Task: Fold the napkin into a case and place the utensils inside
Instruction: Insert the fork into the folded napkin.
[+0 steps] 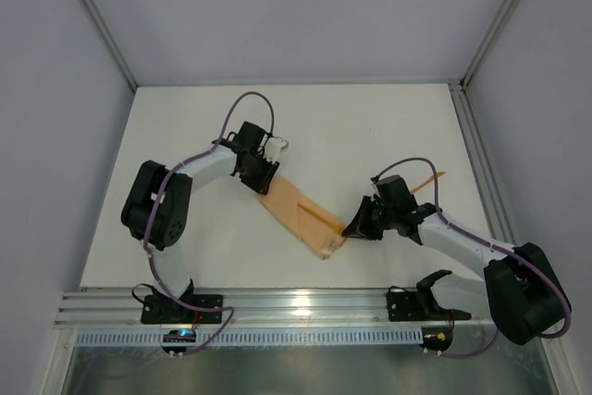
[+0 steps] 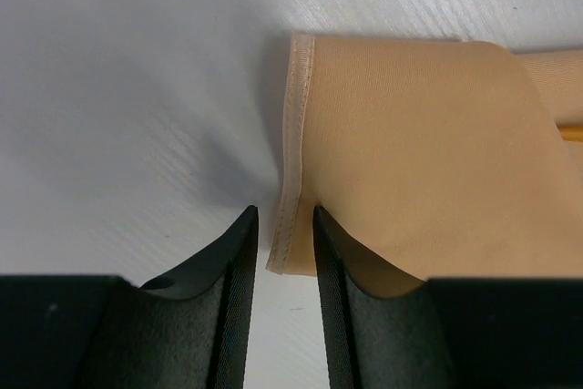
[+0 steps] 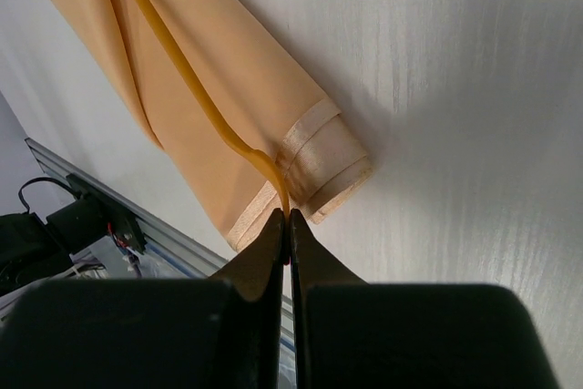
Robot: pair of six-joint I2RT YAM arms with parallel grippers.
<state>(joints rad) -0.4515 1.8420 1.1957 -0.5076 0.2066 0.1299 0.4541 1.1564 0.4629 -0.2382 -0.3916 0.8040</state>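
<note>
Your right fingers pinch the utensil at the near end of the case, apparently to feed it in. Your left fingers, slightly apart, straddle its far hem, likely as anchor.

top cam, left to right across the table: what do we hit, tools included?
left tool → napkin → right tool → loose utensil. The held utensil in the right tool lies over the napkin, so it is left out.
</note>
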